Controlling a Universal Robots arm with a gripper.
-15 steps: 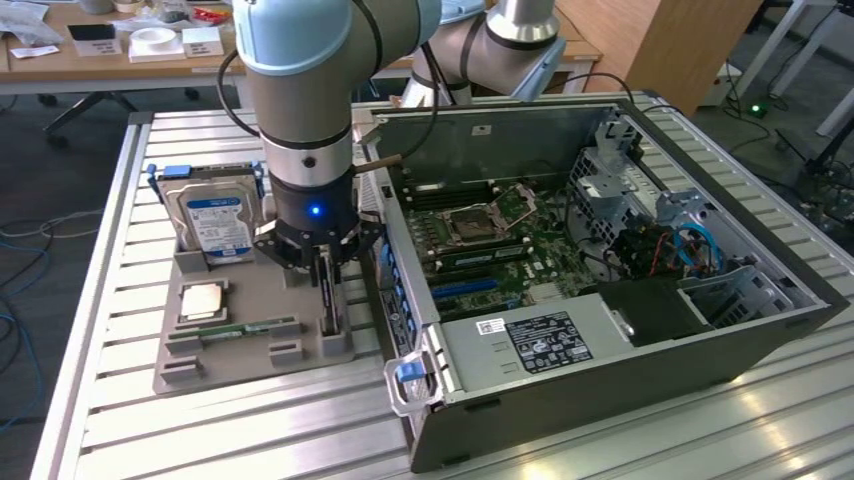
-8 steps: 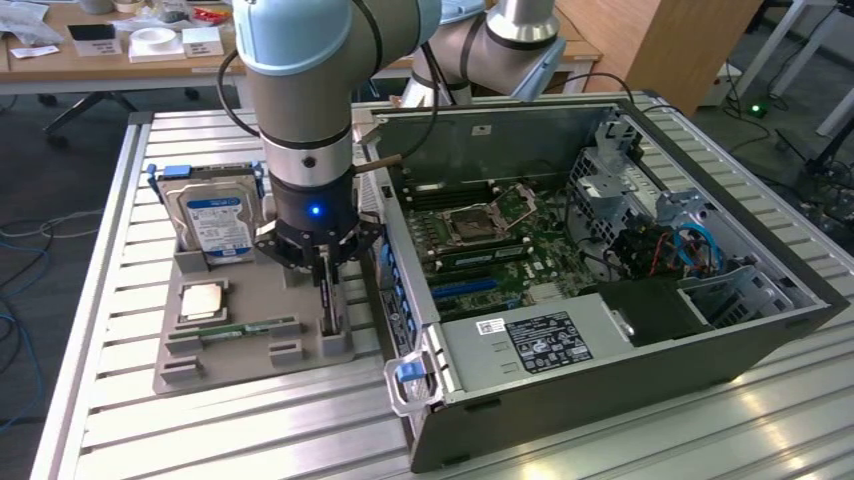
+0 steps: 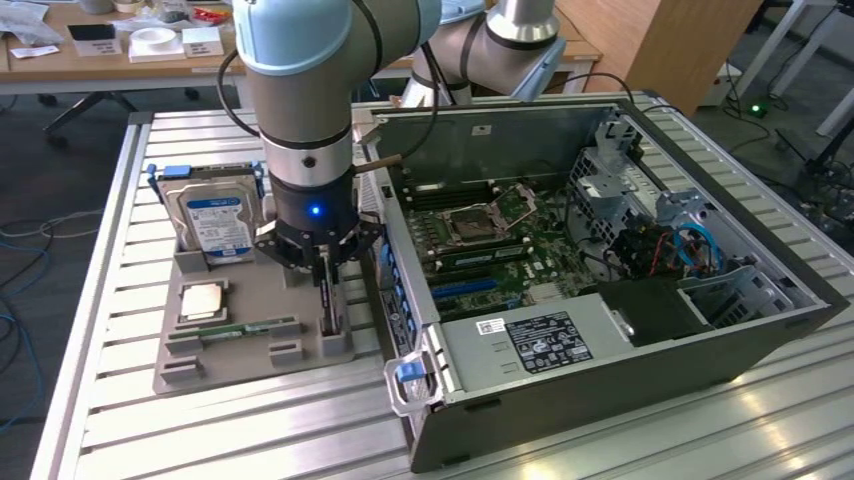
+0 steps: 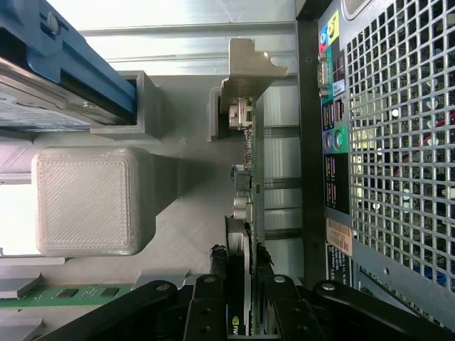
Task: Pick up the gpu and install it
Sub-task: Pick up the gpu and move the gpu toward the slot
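Observation:
The gpu is a thin dark card standing on edge in a slot of the grey holder tray, just beside the open computer case. My gripper reaches straight down onto its upper edge. In the wrist view the gpu runs away from me, with its metal bracket at the far end. My gripper straddles it, and the black fingers press against both faces of the card. The card still rests in the tray.
The tray also holds a silver hard drive with a blue label, a processor and a green memory stick. The case's rear panel stands close alongside the card. Inside the case lie the motherboard and the power supply.

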